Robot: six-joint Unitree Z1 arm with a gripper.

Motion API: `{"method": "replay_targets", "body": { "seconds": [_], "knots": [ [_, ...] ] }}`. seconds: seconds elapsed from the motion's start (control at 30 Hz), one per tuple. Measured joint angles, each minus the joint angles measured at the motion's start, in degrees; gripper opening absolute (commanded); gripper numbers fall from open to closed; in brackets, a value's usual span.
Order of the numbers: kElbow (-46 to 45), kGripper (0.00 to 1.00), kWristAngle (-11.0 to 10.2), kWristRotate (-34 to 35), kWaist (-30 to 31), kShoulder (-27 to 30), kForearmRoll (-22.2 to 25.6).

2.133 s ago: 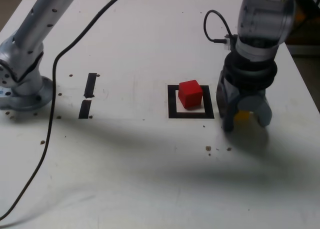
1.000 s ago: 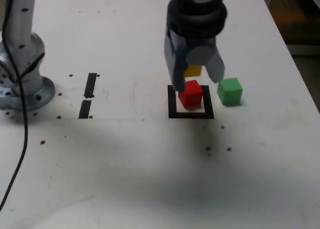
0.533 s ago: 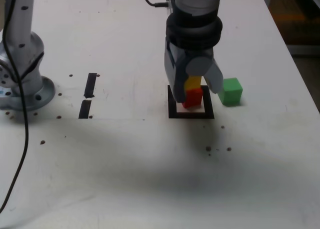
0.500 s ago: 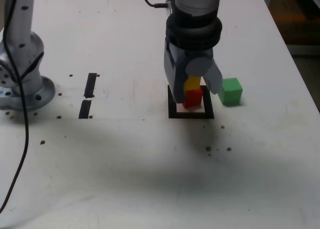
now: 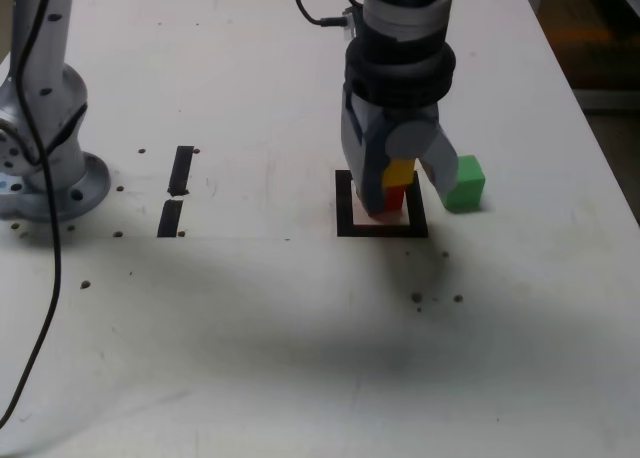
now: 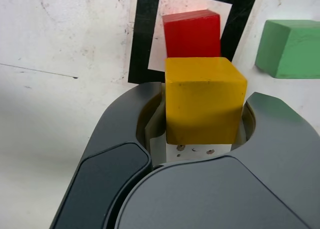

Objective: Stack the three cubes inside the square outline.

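My gripper (image 6: 202, 109) clamps the yellow cube (image 6: 202, 101), bright and flat-faced, above the table near the plain red cube (image 6: 194, 35) inside the black-taped square outline (image 5: 345, 218). The pale green cube (image 5: 465, 185) sits just outside, on the exterior view's right.

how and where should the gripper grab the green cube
Grip two opposite upright sides of the green cube, jaws straddling it, coming from above. It sits flat on the table with its top bare, and its flat parallel sides should suit the gripper, once the yellow cube is released.
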State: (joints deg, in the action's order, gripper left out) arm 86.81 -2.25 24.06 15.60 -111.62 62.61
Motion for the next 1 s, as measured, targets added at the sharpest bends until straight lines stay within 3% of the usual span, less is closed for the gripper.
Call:
{"method": "replay_targets", "body": {
  "seconds": [0.53, 1.0],
  "knots": [
    [-2.37, 0.22, -1.49, -0.31, -1.16, 1.3, -1.3],
    [-3.67, 0.48, -1.78, -0.32, -1.43, 1.29, -2.4]
  ]
}}
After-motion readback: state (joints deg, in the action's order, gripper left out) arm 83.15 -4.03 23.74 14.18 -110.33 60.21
